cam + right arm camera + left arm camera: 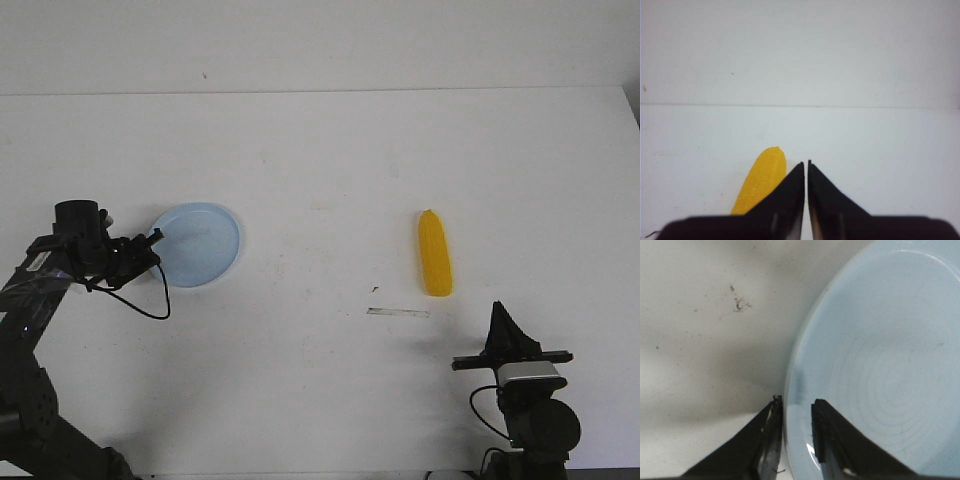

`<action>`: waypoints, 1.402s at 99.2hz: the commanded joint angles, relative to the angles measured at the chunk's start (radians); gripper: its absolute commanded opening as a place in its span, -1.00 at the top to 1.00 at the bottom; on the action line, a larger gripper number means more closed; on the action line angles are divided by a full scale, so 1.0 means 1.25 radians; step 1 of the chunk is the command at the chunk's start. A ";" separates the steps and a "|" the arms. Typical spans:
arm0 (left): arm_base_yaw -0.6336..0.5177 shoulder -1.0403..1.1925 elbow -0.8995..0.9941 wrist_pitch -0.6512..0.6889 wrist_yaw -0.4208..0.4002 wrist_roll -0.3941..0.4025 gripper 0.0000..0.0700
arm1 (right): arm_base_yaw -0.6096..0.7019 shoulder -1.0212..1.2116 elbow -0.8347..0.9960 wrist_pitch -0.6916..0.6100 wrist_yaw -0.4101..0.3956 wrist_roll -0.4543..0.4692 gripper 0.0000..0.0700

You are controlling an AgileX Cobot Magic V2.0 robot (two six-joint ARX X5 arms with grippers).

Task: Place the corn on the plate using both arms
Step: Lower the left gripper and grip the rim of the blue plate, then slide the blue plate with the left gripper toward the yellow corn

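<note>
Note that the corn point(434, 254) lies flat on the white table point(320, 380), well apart from the plate point(205, 240), so the placement itself is not yet done. The left gripper point(796, 412) is pinched on the plate's rim, one finger under and one over, which suggests the plate is the step in hand. The right gripper point(806, 172) hangs with its fingertips together, holding nothing, just short of the corn; you should judge pickup and transfer as remaining.
</note>
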 commanded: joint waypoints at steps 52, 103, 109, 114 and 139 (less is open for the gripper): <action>-0.013 0.024 0.013 0.001 -0.001 -0.005 1.00 | 0.001 0.001 -0.001 0.009 0.002 0.002 0.98; -0.264 -0.049 0.015 0.077 0.049 -0.063 1.00 | 0.001 0.001 -0.001 0.009 0.002 0.002 0.98; -0.310 -0.040 0.015 0.090 0.049 -0.076 1.00 | 0.001 0.001 -0.001 0.009 0.002 0.002 0.98; -0.346 -0.028 0.015 0.102 0.047 -0.084 1.00 | 0.001 0.001 -0.001 0.009 0.002 0.002 0.98; -0.460 0.031 0.015 0.102 0.043 -0.089 0.98 | 0.001 0.001 -0.001 0.009 0.002 0.002 0.98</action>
